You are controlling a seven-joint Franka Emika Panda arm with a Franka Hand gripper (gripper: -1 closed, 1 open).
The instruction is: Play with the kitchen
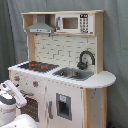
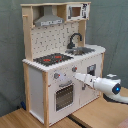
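Contact with the kitchen (image 2: pixel 60 65) looked to be the step in hand: in the second exterior view the gripper (image 2: pixel 78 76) reached at the front panel just beside the knobs (image 2: pixel 56 77) and above the oven door (image 2: pixel 64 96), though whether its fingers were spread or pressed together I could not tell. The toy stood upright on the wooden table (image 2: pixel 30 120) before a grey curtain (image 1: pixel 116 45) in both exterior views. Next, by my judgement, a knob or the oven handle wanted a slow, square approach.
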